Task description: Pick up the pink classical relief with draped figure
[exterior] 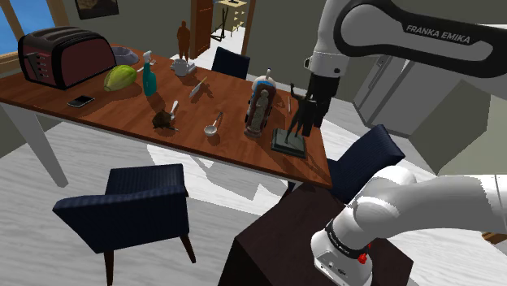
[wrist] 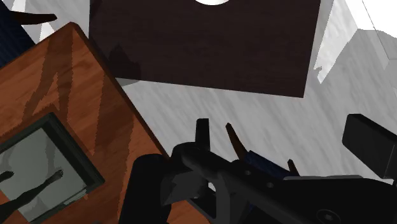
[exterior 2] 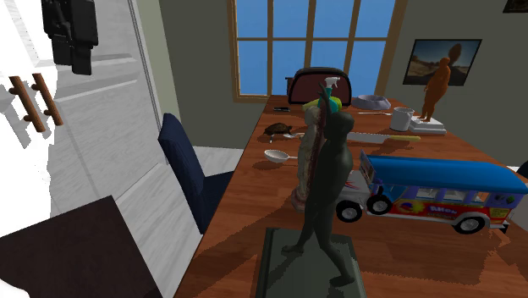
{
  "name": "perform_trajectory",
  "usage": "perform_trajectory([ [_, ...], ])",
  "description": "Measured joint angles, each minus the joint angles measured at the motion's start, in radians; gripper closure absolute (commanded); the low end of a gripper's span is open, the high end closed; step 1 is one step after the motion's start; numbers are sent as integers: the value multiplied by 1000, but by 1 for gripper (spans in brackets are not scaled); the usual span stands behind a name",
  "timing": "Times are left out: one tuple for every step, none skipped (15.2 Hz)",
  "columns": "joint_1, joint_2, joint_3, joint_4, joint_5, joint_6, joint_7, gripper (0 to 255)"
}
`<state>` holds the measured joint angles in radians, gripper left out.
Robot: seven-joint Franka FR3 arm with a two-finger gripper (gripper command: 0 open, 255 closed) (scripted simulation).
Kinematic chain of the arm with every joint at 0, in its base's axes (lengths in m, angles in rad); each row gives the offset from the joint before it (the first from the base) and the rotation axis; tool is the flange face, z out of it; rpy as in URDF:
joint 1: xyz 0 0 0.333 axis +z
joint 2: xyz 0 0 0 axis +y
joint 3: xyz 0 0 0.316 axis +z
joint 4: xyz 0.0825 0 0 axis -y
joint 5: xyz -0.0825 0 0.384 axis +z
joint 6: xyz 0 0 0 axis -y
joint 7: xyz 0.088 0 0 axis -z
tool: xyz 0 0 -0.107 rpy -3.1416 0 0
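Observation:
The pinkish relief with a draped figure [exterior: 257, 112] stands upright near the table's right end in the shoulder view, just in front of a toy bus [exterior: 264, 82]. In the second exterior view the relief [exterior 2: 306, 165] is half hidden behind a dark standing figure [exterior 2: 328, 182]. My black gripper [exterior: 311, 120] hangs over that end of the table, beside the dark figure [exterior: 297, 122] and to the right of the relief, clear of it. It also hangs high at the second exterior view's upper left [exterior 2: 72, 63]. Nothing is in it.
The wooden table [exterior: 122, 114] carries a toaster [exterior: 65, 55], a green object [exterior: 119, 78], a spray bottle [exterior: 149, 75], a phone [exterior: 80, 101], a turtle figure [exterior: 165, 120] and a spoon [exterior: 213, 124]. Navy chairs [exterior: 130, 207] [exterior: 367, 161] stand by its front and right end. The dark figure's base [wrist: 38, 162] lies at the table corner.

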<state>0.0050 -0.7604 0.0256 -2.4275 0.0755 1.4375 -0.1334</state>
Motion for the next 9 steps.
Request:
perform_trajectory([
  [0,0,0,0,0,0,0,0],
  [-2,13,-5,3,-7,11,-8,0],
  [-7,32,-17,10,-21,24,-27,0],
  [-10,59,-26,22,-33,42,-43,0],
  [-11,83,-31,34,-42,57,-55,0],
  [-16,117,-44,50,-56,79,-76,0],
  [-19,154,-53,67,-67,102,-92,0],
  [-22,188,-63,85,-78,121,-110,0],
  [-26,215,-73,101,-90,137,-129,0],
])
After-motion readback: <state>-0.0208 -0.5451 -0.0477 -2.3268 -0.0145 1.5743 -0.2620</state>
